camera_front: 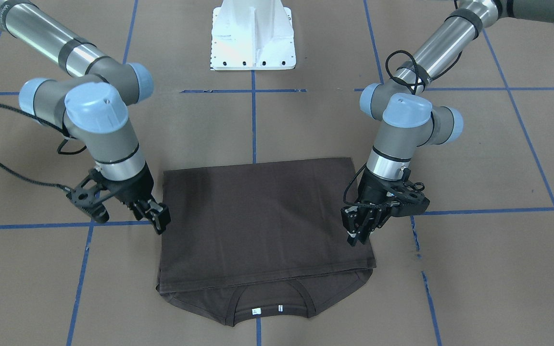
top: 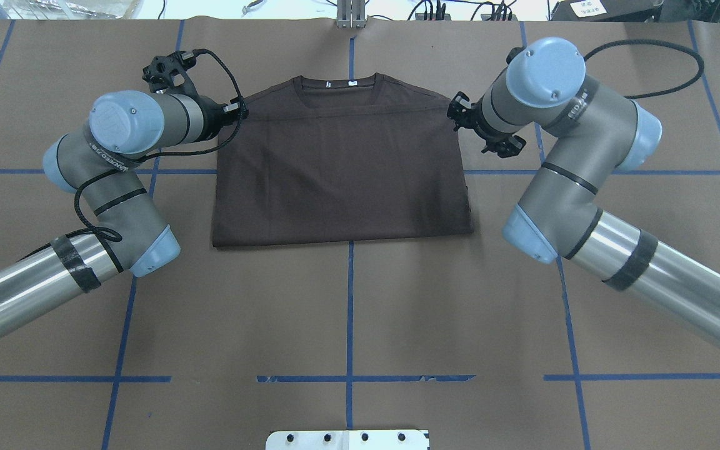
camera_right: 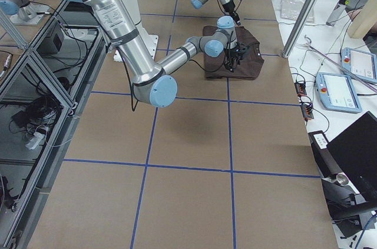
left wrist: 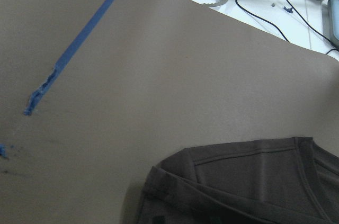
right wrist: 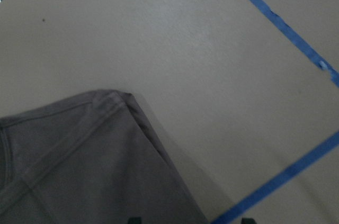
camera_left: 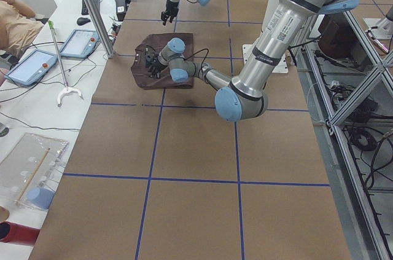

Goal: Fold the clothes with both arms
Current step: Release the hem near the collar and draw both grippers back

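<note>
– Where's the T-shirt (camera_front: 262,216)?
– Flat on the brown paper table (camera_front: 474,269), folded into a soft matte rectangle, ribbed collar (top: 337,107) peeking out
– Pincers?
– Right gripper (camera_front: 157,218) spread, holding nothing; left gripper (camera_front: 356,233), cannot tell

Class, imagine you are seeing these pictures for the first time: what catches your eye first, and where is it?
A dark brown T-shirt lies folded in the middle of the table, its white labels showing on the side away from the robot. The silver, blue-jointed left arm and right arm bend in from either side, with the left pincer and right pincer at the shirt's opposite edges.
</note>
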`<action>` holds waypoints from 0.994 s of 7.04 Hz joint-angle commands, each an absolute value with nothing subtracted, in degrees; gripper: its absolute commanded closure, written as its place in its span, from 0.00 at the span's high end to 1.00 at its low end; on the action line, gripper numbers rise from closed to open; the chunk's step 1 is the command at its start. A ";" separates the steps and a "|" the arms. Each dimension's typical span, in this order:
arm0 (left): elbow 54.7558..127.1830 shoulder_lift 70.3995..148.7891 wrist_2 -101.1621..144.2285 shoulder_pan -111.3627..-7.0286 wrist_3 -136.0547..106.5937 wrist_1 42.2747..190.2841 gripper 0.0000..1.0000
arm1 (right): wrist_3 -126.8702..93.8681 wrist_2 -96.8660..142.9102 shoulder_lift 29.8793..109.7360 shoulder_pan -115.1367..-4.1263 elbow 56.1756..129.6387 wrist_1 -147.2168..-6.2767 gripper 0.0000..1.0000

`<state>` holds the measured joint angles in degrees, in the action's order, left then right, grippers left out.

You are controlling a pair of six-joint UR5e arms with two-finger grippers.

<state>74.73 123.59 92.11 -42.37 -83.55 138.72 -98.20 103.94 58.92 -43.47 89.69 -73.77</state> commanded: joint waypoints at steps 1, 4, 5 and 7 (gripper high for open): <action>74.79 123.57 92.64 -42.71 -83.50 141.85 0.37 | -102.72 103.97 65.63 -39.75 97.27 -73.92 0.72; 74.79 123.49 92.64 -43.07 -83.50 142.12 0.37 | -110.12 103.18 67.06 -34.82 97.91 -73.21 0.72; 74.79 123.49 92.64 -43.07 -83.50 142.12 0.37 | -110.39 103.01 67.15 -34.02 97.39 -73.21 0.71; 74.79 123.49 92.64 -43.07 -83.50 142.12 0.37 | -110.30 102.57 67.23 -33.84 97.03 -73.21 0.70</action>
